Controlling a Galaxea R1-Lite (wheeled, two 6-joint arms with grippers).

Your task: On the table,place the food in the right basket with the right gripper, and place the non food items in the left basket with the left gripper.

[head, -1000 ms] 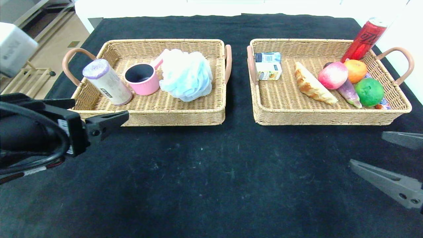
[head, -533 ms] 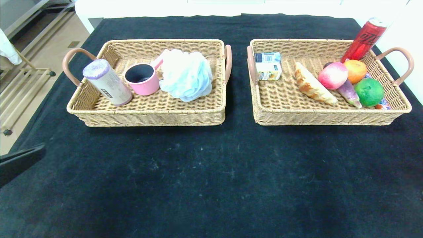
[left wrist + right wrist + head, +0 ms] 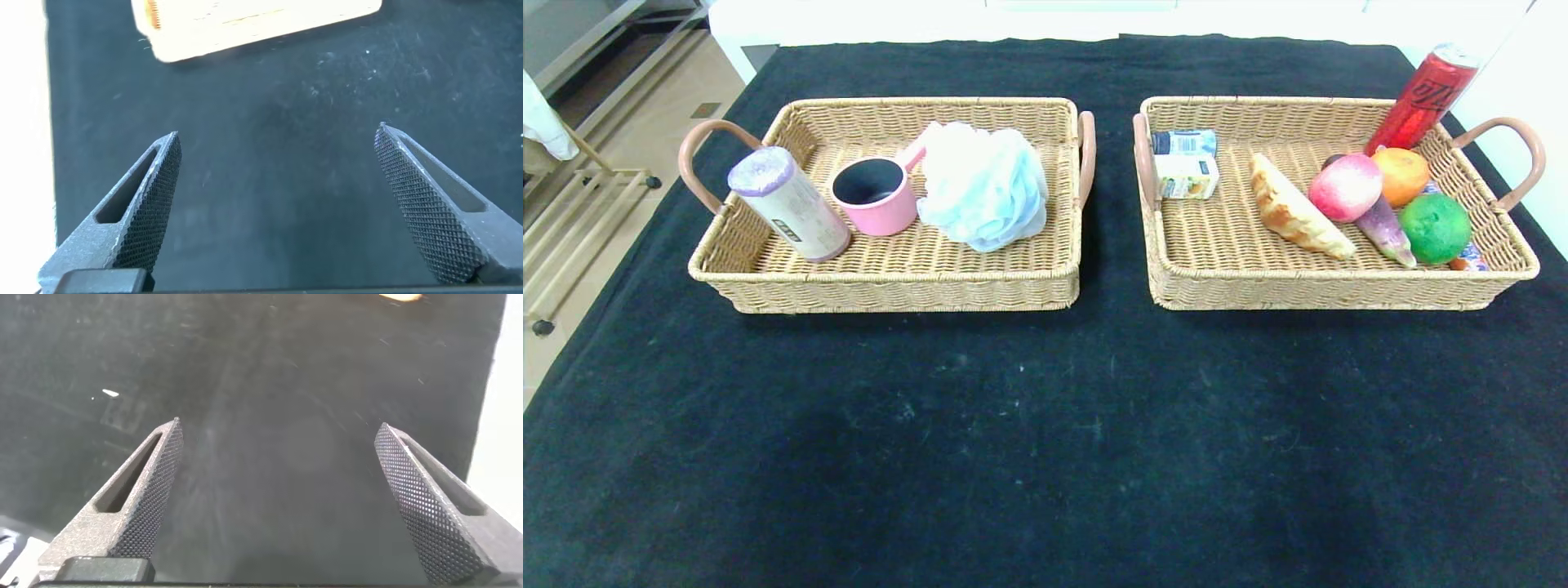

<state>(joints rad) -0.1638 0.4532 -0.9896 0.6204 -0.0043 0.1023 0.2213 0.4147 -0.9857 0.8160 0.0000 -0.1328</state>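
The left basket [image 3: 890,282] holds a cylindrical canister [image 3: 788,204], a pink cup [image 3: 876,194] and a pale blue bath pouf [image 3: 984,186]. The right basket [image 3: 1339,286] holds two small cartons [image 3: 1186,163], a bread piece [image 3: 1294,214], a pink apple [image 3: 1346,186], an orange [image 3: 1403,175], a green fruit [image 3: 1436,227], a purple vegetable [image 3: 1387,232] and a leaning red can [image 3: 1421,98]. Neither arm shows in the head view. My left gripper [image 3: 278,143] is open and empty over black cloth, near a basket's edge [image 3: 261,28]. My right gripper [image 3: 278,437] is open and empty over black cloth.
The black tablecloth [image 3: 1045,425] covers the table in front of the baskets. The table's left edge drops to a floor with a metal rack [image 3: 572,212]. A white wall edge [image 3: 1543,180] runs along the right side.
Both arms have drawn back out of the head view: the left arm left the lower left, the right gripper left the lower right. The baskets and their contents have not moved.
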